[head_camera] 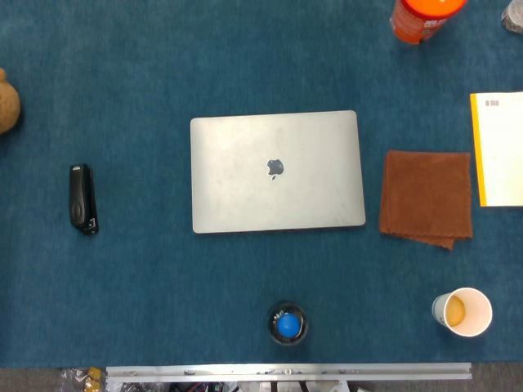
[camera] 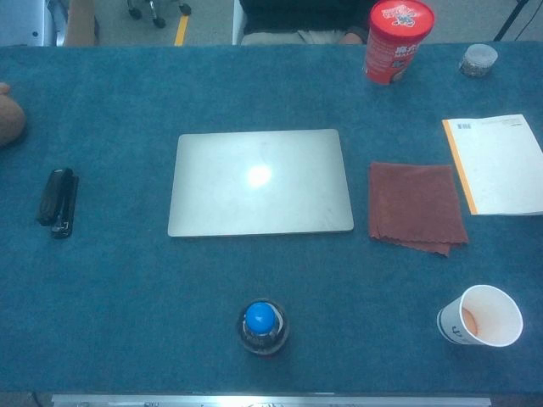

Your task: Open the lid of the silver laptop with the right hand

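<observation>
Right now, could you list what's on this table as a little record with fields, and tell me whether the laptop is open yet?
Laptop: silver laptop, lid shut, flat at table centre
Left of it: black stapler
Right of it: folded brown cloth, then a yellow-edged paper pad
Near edge: blue-capped bottle, paper cup
Far edge: red canister
Hands: neither in view

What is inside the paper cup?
The paper cup stands upright and open. A little orange-brown liquid or stain shows at the bottom, too unclear to name. Its wall hides part of the inside.
</observation>
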{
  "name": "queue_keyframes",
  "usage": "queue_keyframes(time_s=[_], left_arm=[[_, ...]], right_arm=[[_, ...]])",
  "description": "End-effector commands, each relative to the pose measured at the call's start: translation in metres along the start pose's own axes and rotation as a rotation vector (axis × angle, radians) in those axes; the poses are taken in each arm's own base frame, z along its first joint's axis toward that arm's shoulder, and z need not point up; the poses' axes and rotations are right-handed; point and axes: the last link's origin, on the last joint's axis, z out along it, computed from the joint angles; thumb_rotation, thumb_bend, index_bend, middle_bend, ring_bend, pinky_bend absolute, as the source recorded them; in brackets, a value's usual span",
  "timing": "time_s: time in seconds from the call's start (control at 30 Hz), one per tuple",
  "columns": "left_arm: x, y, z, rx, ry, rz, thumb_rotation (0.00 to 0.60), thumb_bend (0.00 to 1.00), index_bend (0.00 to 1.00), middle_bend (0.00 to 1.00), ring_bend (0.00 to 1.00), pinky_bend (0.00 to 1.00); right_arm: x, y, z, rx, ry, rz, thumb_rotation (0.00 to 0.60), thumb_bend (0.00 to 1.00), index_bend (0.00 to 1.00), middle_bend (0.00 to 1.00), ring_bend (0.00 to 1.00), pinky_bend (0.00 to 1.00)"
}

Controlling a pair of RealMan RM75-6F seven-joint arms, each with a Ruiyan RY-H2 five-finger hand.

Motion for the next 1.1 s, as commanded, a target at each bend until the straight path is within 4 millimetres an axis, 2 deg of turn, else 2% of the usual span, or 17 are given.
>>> queue_keyframes(time_s=[0.03,0.3,0.6,0.87,1.1], left_arm=[[0.0,0.0,0.0,-0.001,0.0,0.001,0.6,0.4,0.16,0.13,0.06,0.05],[0.002,0.003,-0.002,-0.006,0.007,0.001,0.6,0.4,0.17,0.13,0.06,0.05],[0.004,-0.001,-0.003,0.005,0.01,-0.009,0.6,0.4,0.16,0.13,0.06,0.05],[0.009,-0.001,-0.003,-0.001,0.024,-0.015,0.6,0.4,0.16,0.13,0.06,0.05],[0.012,0.0,-0.005,-0.003,0.026,-0.014,0.6,0.4,0.16,0.13,0.06,0.05]], right_arm=[[-0.001,0.0,0.0,0.0,-0.011,0.002,0.6,0.16,0.17,0.21,0.05,0.15],[-0.004,-0.001,0.001,0.014,-0.026,0.01,0.6,0.16,0.17,0.21,0.05,0.15],[-0.003,-0.011,0.003,0.059,-0.043,0.023,0.6,0.16,0.17,0.21,0.05,0.15],[-0.009,-0.039,0.019,0.185,-0.108,0.026,0.6,0.16,0.17,0.21,0.05,0.15],[-0.024,-0.081,0.042,0.341,-0.189,0.019,0.6,0.1,0.17,0.21,0.05,0.15]])
